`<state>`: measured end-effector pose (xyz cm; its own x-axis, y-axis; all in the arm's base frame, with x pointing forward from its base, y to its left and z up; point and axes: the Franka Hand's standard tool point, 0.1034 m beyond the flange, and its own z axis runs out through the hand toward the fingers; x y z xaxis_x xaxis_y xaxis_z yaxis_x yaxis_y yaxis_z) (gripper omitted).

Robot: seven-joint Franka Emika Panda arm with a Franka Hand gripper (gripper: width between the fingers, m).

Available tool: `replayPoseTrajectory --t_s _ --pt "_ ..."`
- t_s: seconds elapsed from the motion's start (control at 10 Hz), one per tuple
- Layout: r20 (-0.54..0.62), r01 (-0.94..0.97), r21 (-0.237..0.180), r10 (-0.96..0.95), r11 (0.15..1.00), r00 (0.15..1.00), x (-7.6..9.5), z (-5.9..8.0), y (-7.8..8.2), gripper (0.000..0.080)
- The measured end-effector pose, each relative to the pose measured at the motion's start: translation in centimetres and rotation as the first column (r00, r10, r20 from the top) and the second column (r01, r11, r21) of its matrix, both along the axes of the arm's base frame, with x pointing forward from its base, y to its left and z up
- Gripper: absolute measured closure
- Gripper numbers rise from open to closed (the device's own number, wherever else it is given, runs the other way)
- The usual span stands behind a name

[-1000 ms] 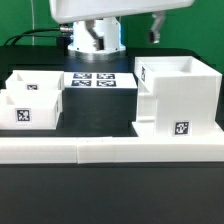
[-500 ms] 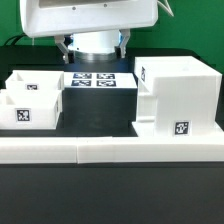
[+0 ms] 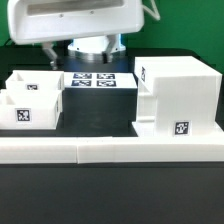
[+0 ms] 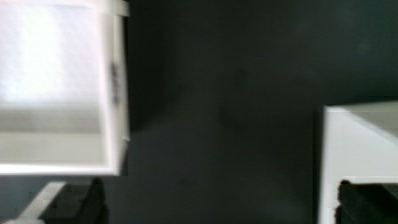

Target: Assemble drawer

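The drawer's large white boxy housing (image 3: 175, 98) stands at the exterior view's right, with tags on its side and front. Two small open-top trays (image 3: 30, 100) sit close together at the exterior view's left. My gripper (image 3: 84, 45) hangs high above the back of the table, over the gap between trays and housing. It is open and empty. In the wrist view my gripper (image 4: 214, 196) shows only its two dark fingertips (image 4: 64, 200), spread wide over bare dark table. A tray (image 4: 63, 90) lies on one side and the housing's corner (image 4: 365, 150) on the other.
The marker board (image 3: 92, 81) lies flat at the back between trays and housing. A long low white L-shaped bar (image 3: 110, 150) runs along the front of the table. The robot's base (image 3: 90, 44) stands behind the marker board.
My hand has moved toward the exterior view's left and now fills more of the top of that view. The trays and housing have not moved.
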<state>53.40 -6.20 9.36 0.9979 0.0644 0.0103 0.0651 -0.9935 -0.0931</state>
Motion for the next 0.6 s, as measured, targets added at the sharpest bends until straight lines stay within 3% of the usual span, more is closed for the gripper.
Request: replayPoseTrajectory --t_s 0.6 --pt "-0.005 0.011 -0.036 -0.011 0.999 1.000 -1.5 -4.3 -3.1 0.0150"
